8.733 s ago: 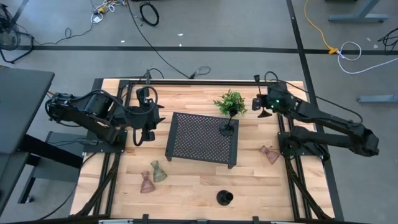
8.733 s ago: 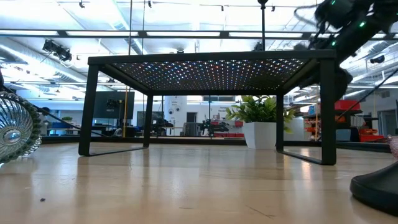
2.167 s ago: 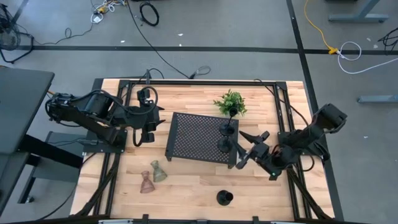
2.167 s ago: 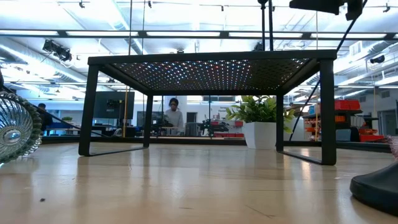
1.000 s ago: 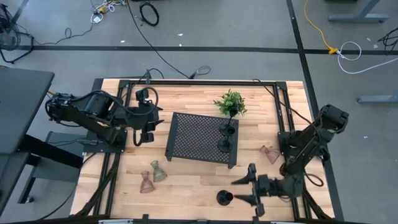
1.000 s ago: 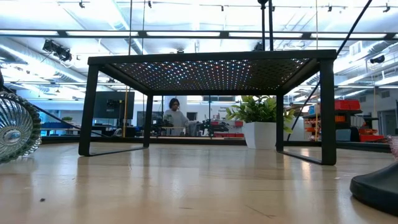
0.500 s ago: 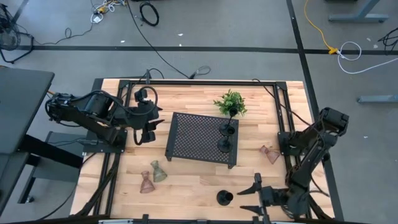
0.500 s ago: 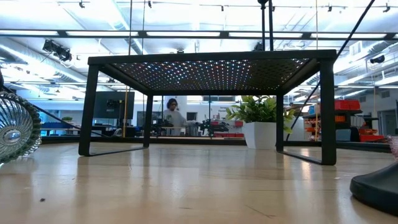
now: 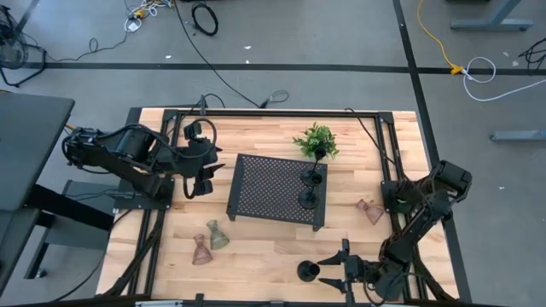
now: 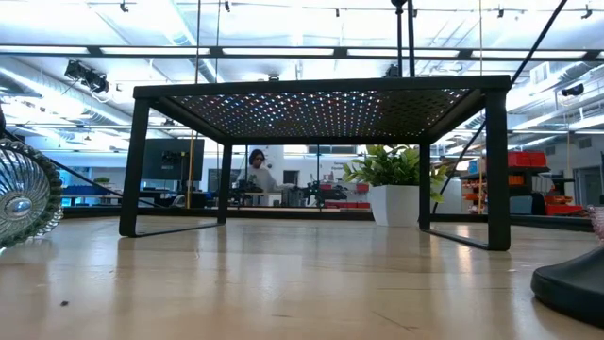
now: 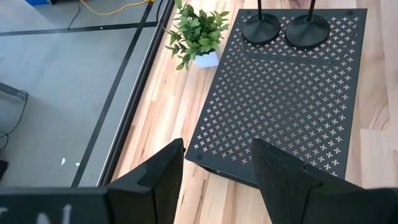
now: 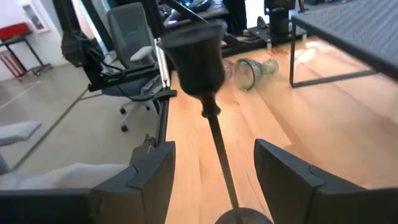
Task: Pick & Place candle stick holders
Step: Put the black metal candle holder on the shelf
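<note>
From above, I see my right claw [image 9: 335, 269] at the tabletop's [image 9: 264, 243] five o'clock edge, fingers wide, lined up on the last black candle holder [image 9: 308, 271]; two holders [image 9: 309, 189] already stand on the tray [image 9: 271, 188]. My right wrist view shows that holder's stem [image 12: 217, 149] rising between my spread fingers [image 12: 149, 171], not yet gripped, while the left wrist view has the left claw [image 11: 214, 165] partly open and empty, parked at nine o'clock to stay clear.

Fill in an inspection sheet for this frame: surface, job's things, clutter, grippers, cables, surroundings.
Surface: wooden table, black perforated tray at centre.
Job's things: two black stemmed holders on the tray's right edge; a third black holder near the front edge; two glass holders lying front left; pinkish glass holder lying at right.
Clutter: small green plant.
Grippers: right gripper open, level with the front black holder; left gripper open, idle left of the tray.
Cables: loose on floor.
Surroundings: person far behind.
</note>
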You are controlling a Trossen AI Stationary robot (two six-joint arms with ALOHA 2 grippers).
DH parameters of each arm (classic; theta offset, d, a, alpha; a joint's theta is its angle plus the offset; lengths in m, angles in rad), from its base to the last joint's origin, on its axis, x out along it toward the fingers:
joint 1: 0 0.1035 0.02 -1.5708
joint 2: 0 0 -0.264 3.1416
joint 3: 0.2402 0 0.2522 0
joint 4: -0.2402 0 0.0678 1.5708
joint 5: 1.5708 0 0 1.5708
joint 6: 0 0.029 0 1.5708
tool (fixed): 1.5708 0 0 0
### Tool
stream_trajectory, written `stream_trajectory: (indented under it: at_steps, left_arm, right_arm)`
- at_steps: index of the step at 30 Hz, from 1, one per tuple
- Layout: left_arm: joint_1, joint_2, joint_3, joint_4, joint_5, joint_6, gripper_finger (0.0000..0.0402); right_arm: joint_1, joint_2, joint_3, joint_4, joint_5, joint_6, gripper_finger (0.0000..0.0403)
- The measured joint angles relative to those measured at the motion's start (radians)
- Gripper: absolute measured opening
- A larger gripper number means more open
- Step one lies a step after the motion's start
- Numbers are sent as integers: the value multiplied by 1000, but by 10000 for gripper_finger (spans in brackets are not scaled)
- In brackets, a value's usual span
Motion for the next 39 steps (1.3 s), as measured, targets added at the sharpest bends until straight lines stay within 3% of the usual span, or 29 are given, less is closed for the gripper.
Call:
stream_trajectory:
  at_steps: [20,26,34,39]
  left_arm:
    - [0,0,0,-1,-3,0,193]
    - [0,0,0,-1,-3,0,193]
    - [0,0,0,-1,-4,-1,193]
    - [0,0,0,-1,-3,-1,193]
  right_arm:
    - [-81,112,0,143,-76,-17,207]
    - [-96,132,0,156,-102,-11,149]
    - [-99,132,0,169,-82,-56,18]
    - [-99,131,0,187,-93,-64,15]
